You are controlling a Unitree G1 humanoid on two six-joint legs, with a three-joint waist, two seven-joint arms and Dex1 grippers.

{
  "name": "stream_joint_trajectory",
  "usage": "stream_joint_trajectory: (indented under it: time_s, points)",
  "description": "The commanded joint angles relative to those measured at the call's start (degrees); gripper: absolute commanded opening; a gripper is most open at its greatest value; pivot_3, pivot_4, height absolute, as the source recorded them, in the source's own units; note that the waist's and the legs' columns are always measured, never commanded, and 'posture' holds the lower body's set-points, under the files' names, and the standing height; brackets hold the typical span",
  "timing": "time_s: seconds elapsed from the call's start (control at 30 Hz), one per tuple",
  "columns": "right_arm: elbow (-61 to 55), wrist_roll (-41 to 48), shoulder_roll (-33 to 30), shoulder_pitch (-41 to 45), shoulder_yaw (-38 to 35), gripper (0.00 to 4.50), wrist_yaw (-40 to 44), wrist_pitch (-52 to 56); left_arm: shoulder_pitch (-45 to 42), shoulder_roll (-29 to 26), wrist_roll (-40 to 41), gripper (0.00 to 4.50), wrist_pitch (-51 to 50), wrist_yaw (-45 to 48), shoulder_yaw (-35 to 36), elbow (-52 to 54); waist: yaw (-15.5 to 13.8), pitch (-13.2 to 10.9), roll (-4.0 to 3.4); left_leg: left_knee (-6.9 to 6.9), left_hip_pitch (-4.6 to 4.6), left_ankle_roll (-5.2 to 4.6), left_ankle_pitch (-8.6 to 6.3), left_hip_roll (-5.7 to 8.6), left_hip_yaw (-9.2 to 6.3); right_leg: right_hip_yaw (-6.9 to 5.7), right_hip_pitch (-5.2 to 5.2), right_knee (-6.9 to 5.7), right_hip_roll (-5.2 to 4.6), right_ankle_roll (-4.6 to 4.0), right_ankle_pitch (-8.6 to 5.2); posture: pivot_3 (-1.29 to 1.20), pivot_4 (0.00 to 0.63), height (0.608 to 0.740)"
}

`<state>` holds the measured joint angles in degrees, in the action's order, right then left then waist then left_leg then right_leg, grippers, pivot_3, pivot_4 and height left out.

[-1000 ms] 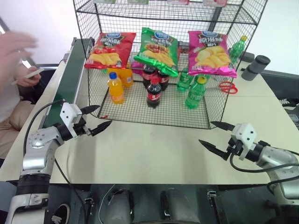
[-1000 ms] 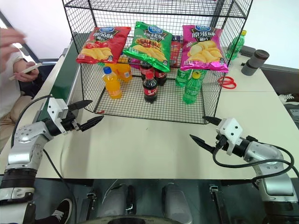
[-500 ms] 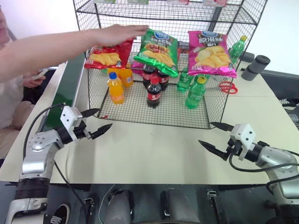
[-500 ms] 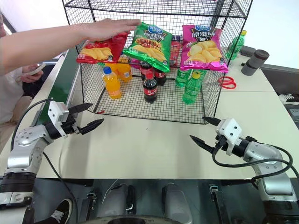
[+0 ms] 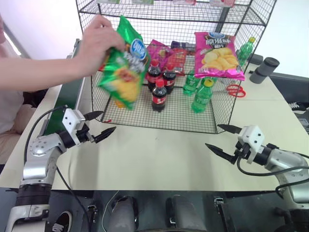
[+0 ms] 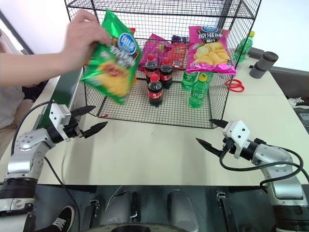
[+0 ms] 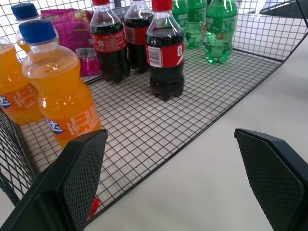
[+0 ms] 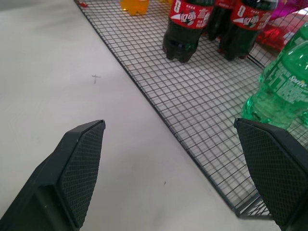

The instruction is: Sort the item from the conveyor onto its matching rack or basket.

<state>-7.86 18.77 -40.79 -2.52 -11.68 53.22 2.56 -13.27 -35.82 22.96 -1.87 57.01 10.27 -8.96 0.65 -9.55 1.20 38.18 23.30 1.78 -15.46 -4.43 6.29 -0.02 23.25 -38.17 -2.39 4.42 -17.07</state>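
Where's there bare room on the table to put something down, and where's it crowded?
The widest bare patch of table lies between the left gripper and right gripper, in front of the rack. Another runs right of the rack, before the red scissors. Crowded: the rack floor, packed with cola bottles, green bottles and orange bottles.

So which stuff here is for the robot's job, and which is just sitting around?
For the job:
green crisp bag, in a person's hand
green belt
black wire rack
left gripper and right gripper, both open

Just sitting around:
pink crisp bag
cola bottles
orange bottles
green bottles
red scissors
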Motion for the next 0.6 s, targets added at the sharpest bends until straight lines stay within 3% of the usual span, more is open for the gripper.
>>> stream_joint_trajectory:
  time_s: [0.03, 0.6]
  points:
    - [-0.1, 0.2, 0.3, 0.8, -0.3, 4.47, -0.1, -1.3, -1.5, -0.8, -0.1, 4.5, 0.9, 0.2, 0.7, 0.3, 0.0, 0.0, 0.0, 0.0, 0.0, 0.0, 0.0, 0.0, 0.0, 0.0, 0.0, 0.0, 0.0, 0.0, 0.0, 0.0, 0.15, 0.74]
    - [0.2, 0.0, 0.5, 2.2, 0.1, 4.47, -1.4, -1.2, -0.9, -0.5, -0.3, 4.5, 0.4, -0.1, 0.9, 0.2, 0.0, 0.0, 0.0, 0.0, 0.0, 0.01, 0.0, 0.01, 0.0, 0.0, 0.0, -0.01, 0.0, 0.0, 0.0, 0.0, 0.15, 0.74]
